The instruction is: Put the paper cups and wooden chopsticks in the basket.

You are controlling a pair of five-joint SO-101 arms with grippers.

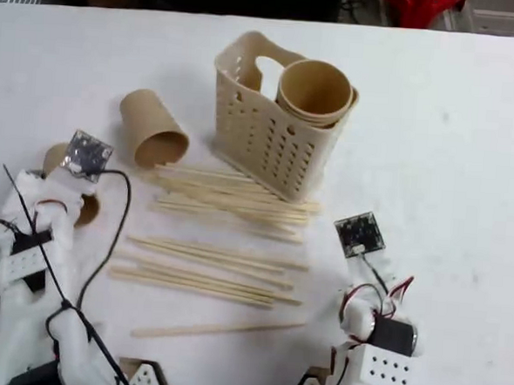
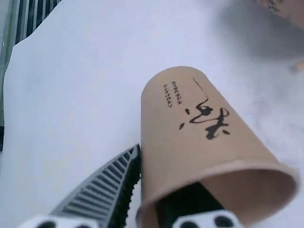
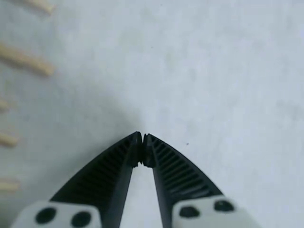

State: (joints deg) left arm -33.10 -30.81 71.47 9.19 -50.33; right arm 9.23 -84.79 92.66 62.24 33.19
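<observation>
White bench (image 1: 453, 126) is running across the whole scene, with dark shapes and a red object (image 1: 421, 6) showing past its far edge. Around the middle a loose scatter of wooden chopsticks (image 1: 222, 195) is lying flat. One bunch is lying against the foot of the basket (image 1: 260, 136), a second bunch (image 1: 204, 272) is lying nearer the arms, and a single stick (image 1: 214, 329) is lying apart, closest to them. A black cable (image 1: 115, 227) is looping down off the left arm.

The basket is standing upright, cream plastic with perforated walls and a cut-out handle. It is already carrying nested cups (image 1: 315, 91) that are poking above its rim. Just beside it, a loose cup (image 1: 153, 129) is lying on its side with its mouth facing the chopsticks.

The left tool (image 2: 142, 190) is clamping the wall of a held cup (image 2: 199, 137) at the bench's left side. One finger is sitting inside the mouth and the other is pressing on the outside. This tan paper cup is lying tilted, with dark writing on its side.

The right tool (image 3: 142, 142) is hovering over bare bench with its tips pressed together, with chopstick ends (image 3: 26, 61) lying near it.
</observation>
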